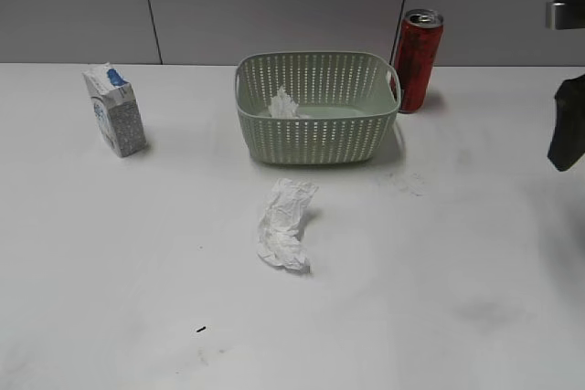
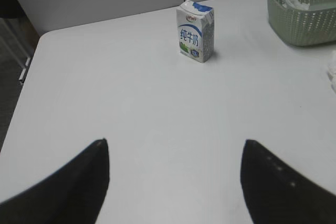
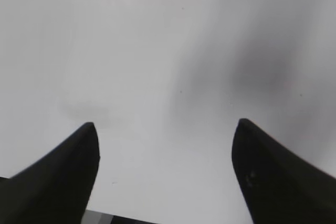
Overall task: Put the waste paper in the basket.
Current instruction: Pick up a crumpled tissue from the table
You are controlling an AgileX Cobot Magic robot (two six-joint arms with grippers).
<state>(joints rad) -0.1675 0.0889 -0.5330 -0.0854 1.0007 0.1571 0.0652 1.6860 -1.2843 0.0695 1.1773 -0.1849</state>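
The sage-green slotted basket (image 1: 317, 116) stands at the back middle of the white table; its corner also shows in the left wrist view (image 2: 302, 22). One crumpled white paper wad (image 1: 283, 104) lies inside it. Another wad (image 1: 285, 224) lies on the table in front of the basket. A third wad is not in view. My left gripper (image 2: 174, 148) is open and empty over bare table, far left of the basket. My right gripper (image 3: 165, 129) is open and empty over bare table; it shows at the right edge of the exterior view (image 1: 569, 130).
A small white-grey milk carton (image 1: 115, 110) with a blue top stands at the back left, also in the left wrist view (image 2: 196, 31). A tall red can (image 1: 418, 59) stands right of the basket. The table's left edge (image 2: 23, 95) is near.
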